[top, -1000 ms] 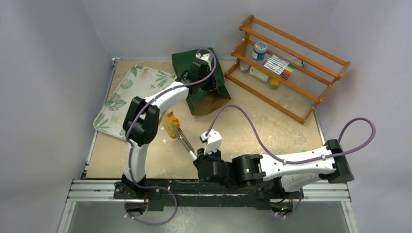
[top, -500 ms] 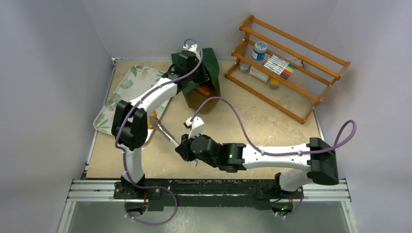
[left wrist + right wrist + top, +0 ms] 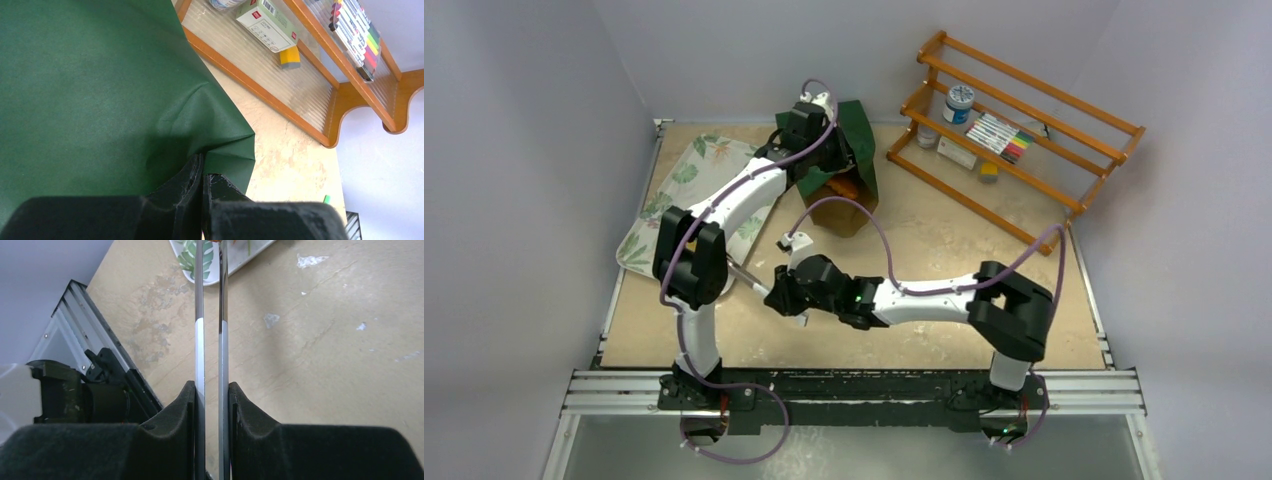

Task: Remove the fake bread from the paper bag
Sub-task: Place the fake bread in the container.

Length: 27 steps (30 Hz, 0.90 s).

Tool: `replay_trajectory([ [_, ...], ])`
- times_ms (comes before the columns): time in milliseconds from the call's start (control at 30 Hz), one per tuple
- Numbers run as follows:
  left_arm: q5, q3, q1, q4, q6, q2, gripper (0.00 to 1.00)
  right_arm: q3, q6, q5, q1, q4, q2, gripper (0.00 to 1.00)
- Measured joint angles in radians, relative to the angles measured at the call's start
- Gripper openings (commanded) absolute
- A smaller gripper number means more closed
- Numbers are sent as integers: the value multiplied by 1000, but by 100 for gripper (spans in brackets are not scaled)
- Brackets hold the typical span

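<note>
Pinches a fold of the dark green paper bag with the left claw, pressed tight on the paper. Holds the bag at the desk's far edge, between the floral tray and the wooden rack, with an orange bread piece showing in its brown mouth. Clamps metal tongs in the right claw, aimed at the tray's near edge.

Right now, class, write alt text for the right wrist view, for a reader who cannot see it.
The right hand grips a pair of metal tongs, whose two arms run straight up the frame to the corner of a floral tray. Behind them is a scuffed beige table, with a metal rail at the left.
</note>
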Motion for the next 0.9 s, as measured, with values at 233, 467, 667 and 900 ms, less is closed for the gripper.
replay_trajectory([
  [233,6,0,0,1,-6,0,0,104,-10,-106,-34,44,153,1],
  [467,7,-1,4,2,-8,-9,0,176,-19,-119,-43,43,187,46],
  [667,11,-13,9,4,-18,-22,0,212,-23,-118,-47,35,195,54],
  [900,14,-13,10,10,-25,-24,0,218,-22,-109,-50,35,198,50],
])
